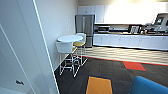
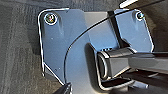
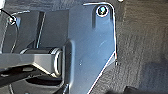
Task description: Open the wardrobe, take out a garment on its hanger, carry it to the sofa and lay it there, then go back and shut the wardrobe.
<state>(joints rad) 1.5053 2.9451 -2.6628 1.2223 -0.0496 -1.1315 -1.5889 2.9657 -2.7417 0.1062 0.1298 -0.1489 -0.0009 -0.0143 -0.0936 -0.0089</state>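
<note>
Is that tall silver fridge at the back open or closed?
Closed. In the head view the fridge shows flat steel doors flush with each other, a dark seam running down the middle, and nothing swung outward.

Round table (image 1: 70,38) by wall | two stools (image 1: 65,47) at table | fridge (image 1: 85,24) behind | counter (image 1: 130,40) right of fridge | orange tile (image 1: 99,85) near table

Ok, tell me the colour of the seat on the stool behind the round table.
Yellow seat, clearest in the head view.
</note>
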